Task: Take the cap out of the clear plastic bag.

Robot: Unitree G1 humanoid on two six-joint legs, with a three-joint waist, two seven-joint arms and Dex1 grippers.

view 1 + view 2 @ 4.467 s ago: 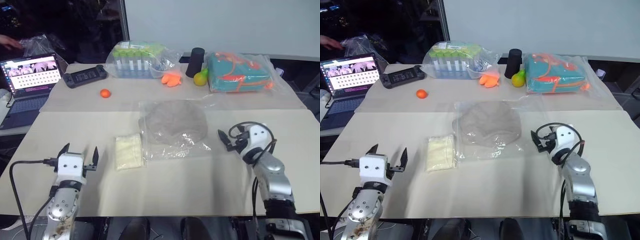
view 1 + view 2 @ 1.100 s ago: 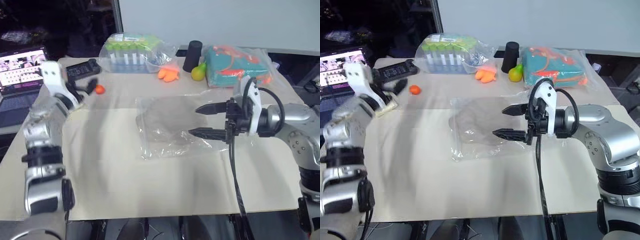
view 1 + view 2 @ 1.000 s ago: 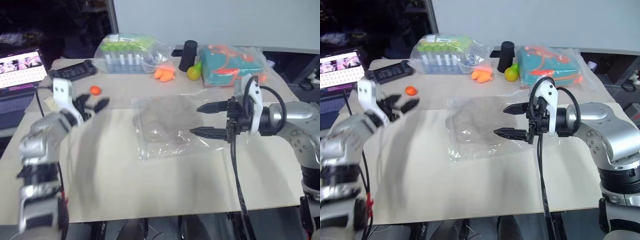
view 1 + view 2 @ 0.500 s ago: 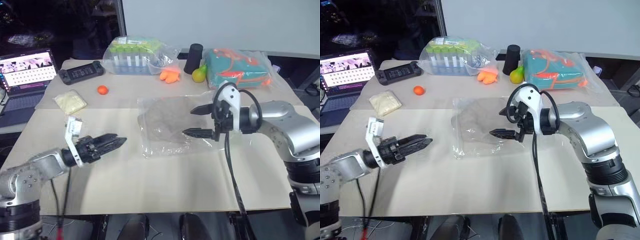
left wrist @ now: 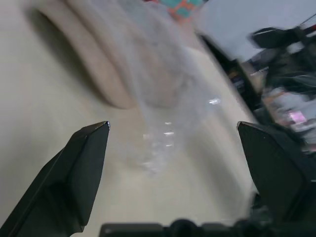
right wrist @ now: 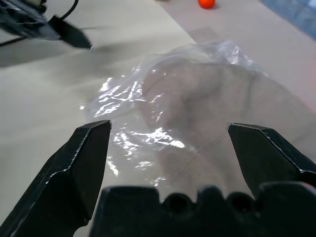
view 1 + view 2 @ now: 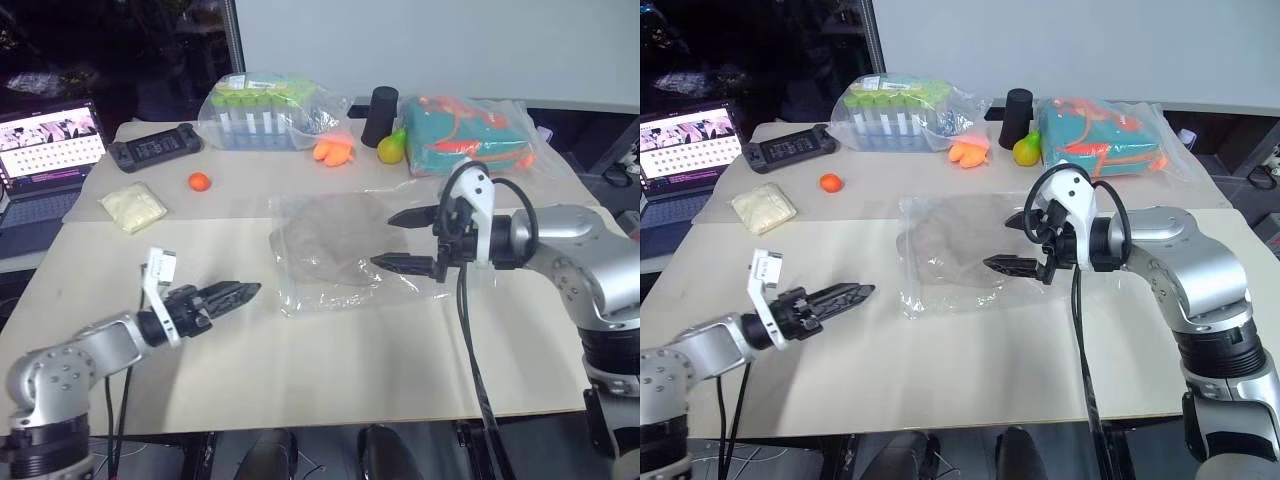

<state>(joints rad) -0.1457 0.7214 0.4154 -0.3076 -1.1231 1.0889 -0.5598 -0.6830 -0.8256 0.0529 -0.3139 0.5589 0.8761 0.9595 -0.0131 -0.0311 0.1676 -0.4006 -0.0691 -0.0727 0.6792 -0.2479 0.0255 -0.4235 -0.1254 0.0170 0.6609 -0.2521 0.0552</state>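
At table centre in the left eye view, the cap (image 7: 335,238) lies inside the clear plastic bag (image 7: 340,252), with the left gripper (image 7: 238,293) just left and the right gripper (image 7: 400,240) over its right edge, both spread wide and empty. In the right wrist view, the glossy film looks thin, light and slippery, and the cap soft. Judgement: pinch a bag edge to anchor it, then grip the fabric.

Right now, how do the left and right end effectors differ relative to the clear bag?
The right end effector hangs over the clear plastic bag, beside the cap inside; the left end effector sits low over bare table, short of the bag. The right comes from the bag's right, the left from its left. Both are open and empty.
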